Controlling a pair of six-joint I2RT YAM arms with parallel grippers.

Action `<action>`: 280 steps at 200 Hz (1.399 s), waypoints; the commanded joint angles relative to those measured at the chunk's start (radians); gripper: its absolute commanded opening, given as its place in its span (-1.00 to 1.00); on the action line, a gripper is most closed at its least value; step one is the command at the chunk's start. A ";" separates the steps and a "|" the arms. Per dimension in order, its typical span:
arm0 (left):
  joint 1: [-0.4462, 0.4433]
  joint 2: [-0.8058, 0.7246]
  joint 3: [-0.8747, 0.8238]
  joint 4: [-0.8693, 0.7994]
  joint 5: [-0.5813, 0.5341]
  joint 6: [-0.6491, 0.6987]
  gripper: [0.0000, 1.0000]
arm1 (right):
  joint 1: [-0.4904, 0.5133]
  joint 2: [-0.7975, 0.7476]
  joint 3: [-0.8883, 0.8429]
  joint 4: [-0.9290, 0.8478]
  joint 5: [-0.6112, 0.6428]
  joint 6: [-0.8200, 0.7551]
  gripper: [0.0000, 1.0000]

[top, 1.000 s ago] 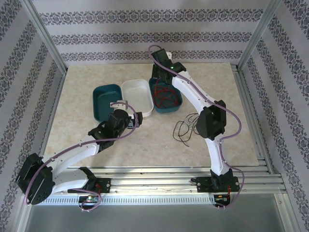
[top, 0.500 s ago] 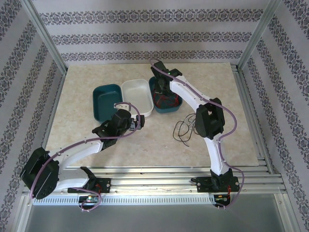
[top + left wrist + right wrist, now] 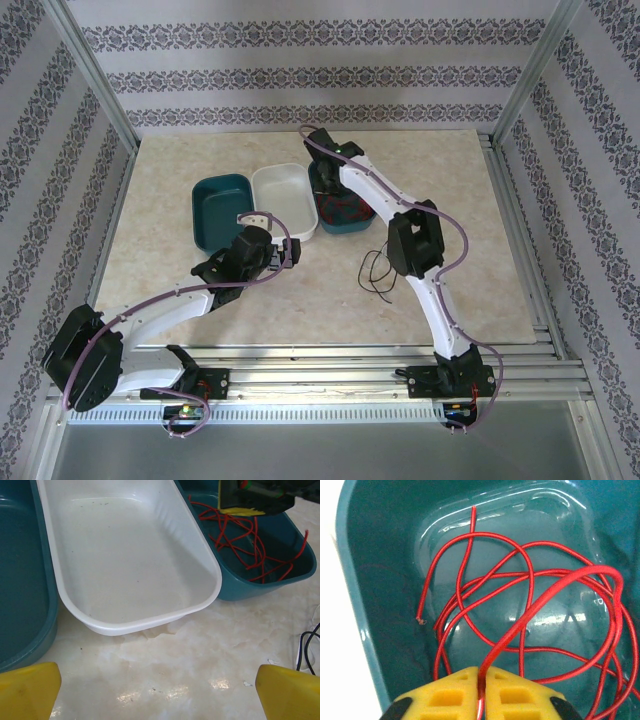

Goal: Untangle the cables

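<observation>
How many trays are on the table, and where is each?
3: the left teal tray, the white tray in the middle, and the right teal tray holding the red cable. No others seem hidden.

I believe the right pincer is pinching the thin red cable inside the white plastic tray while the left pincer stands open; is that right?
Not quite. The right wrist view shows the right pincer pinching the thin red cable inside the right-hand teal plastic tray, not the white plastic tray beside it. The left pincer does stand open.

Top camera high, wide; wrist cameras close, sharing red cable (image 3: 618, 610), teal tray (image 3: 355, 595).
</observation>
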 commanded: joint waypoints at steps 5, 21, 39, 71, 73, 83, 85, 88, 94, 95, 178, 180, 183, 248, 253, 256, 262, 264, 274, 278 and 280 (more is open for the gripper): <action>0.011 -0.012 0.014 0.014 0.002 -0.017 0.99 | -0.016 0.011 0.094 -0.053 0.039 -0.069 -0.55; 0.011 -0.011 0.015 0.022 0.004 -0.017 0.99 | -0.022 0.005 0.122 -0.048 0.049 -0.099 -0.25; 0.010 -0.003 0.015 0.029 0.008 -0.015 0.99 | -0.030 -0.003 0.147 -0.054 0.056 -0.128 -0.05; 0.011 0.006 0.023 0.033 0.012 -0.014 0.99 | -0.035 -0.060 0.150 -0.040 0.051 -0.178 0.04; 0.010 0.006 0.024 0.032 0.014 -0.014 0.99 | -0.035 -0.064 0.148 -0.041 0.050 -0.180 0.04; 0.012 0.007 0.029 0.032 0.018 -0.010 0.99 | -0.036 -0.094 0.138 -0.041 0.046 -0.192 0.05; 0.010 0.007 0.030 0.032 0.019 -0.008 0.99 | -0.036 -0.101 0.132 -0.041 0.045 -0.194 0.05; 0.011 0.007 0.031 0.030 0.020 -0.005 0.99 | -0.036 -0.112 0.124 -0.040 0.045 -0.197 0.05; 0.011 0.010 0.036 0.027 0.022 -0.002 0.99 | -0.039 -0.139 0.103 -0.036 0.045 -0.199 0.05; 0.011 0.010 0.037 0.026 0.022 -0.001 0.99 | -0.039 -0.144 0.096 -0.035 0.045 -0.199 0.05; -0.012 0.176 0.167 0.084 0.191 0.052 0.99 | -0.166 -0.789 -0.769 0.234 -0.060 -0.096 0.06; -0.015 0.185 0.173 0.084 0.196 0.054 0.99 | -0.172 -0.800 -0.789 0.236 -0.064 -0.095 0.07; -0.020 0.195 0.187 0.084 0.204 0.058 0.99 | -0.185 -0.827 -0.817 0.241 -0.074 -0.092 0.07; -0.132 0.525 0.406 0.148 0.365 0.070 0.90 | -0.374 -1.140 -1.251 0.267 -0.218 -0.122 0.32; -0.142 0.550 0.421 0.152 0.370 0.074 0.88 | -0.376 -1.155 -1.276 0.275 -0.219 -0.124 0.35; -0.148 0.564 0.430 0.156 0.374 0.076 0.87 | -0.378 -1.164 -1.288 0.279 -0.219 -0.124 0.37; -0.157 0.591 0.446 0.164 0.383 0.078 0.86 | -0.381 -1.181 -1.313 0.290 -0.216 -0.121 0.41; -0.160 0.599 0.451 0.168 0.387 0.078 0.86 | -0.383 -1.187 -1.322 0.293 -0.216 -0.120 0.43; -0.172 0.642 0.483 0.178 0.408 0.084 0.81 | -0.397 -1.205 -1.357 0.307 -0.216 -0.117 0.49; -0.174 0.663 0.495 0.178 0.414 0.083 0.80 | -0.407 -1.208 -1.368 0.312 -0.217 -0.115 0.51; -0.176 0.672 0.502 0.177 0.417 0.084 0.79 | -0.412 -1.210 -1.373 0.315 -0.218 -0.116 0.51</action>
